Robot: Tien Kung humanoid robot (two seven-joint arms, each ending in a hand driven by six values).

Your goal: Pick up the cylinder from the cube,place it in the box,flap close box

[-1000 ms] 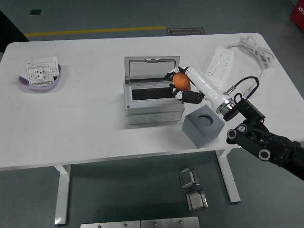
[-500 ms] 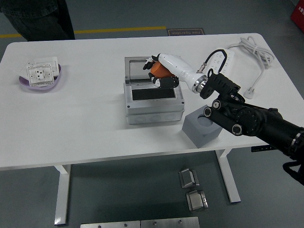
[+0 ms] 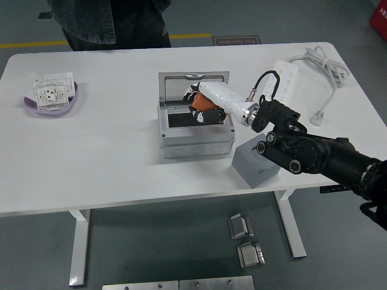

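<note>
Holding the orange cylinder (image 3: pixel 204 103) in curled fingers (image 3: pixel 199 116), the right hand (image 3: pixel 202 106) hangs over the open cavity of the grey junction box (image 3: pixel 196 138), with the cylinder gripped between the white thumb side and the black fingertips and apparently not yet resting on the box floor. The step in hand is judged to be the placement: lower the cylinder straight into the dark opening, keep it clear of the front and right walls, and release only once it is inside the rim, so it cannot roll out over the edge. The hinged lid (image 3: pixel 193 84) stands raised at the far side of the box, directly behind the hand; approach and withdrawal should therefore run up and to the right, avoiding contact that would swing the flap early. The grey cube (image 3: pixel 253 164) with its now empty socket sits just beside the box at the right front, partly under the forearm, so the arm should lift before sweeping. Open bench (image 3: pixel 109 151) lies left of the box and in front of it, toward the near edge. A white power strip (image 3: pixel 284 77) with cable lies on the right far side, and a purple dish (image 3: pixel 53 99) holding socket plates stands well apart at the left. A person (image 3: pixel 109 24) stands at the far side, hands not in view. The left arm is not visible
</note>
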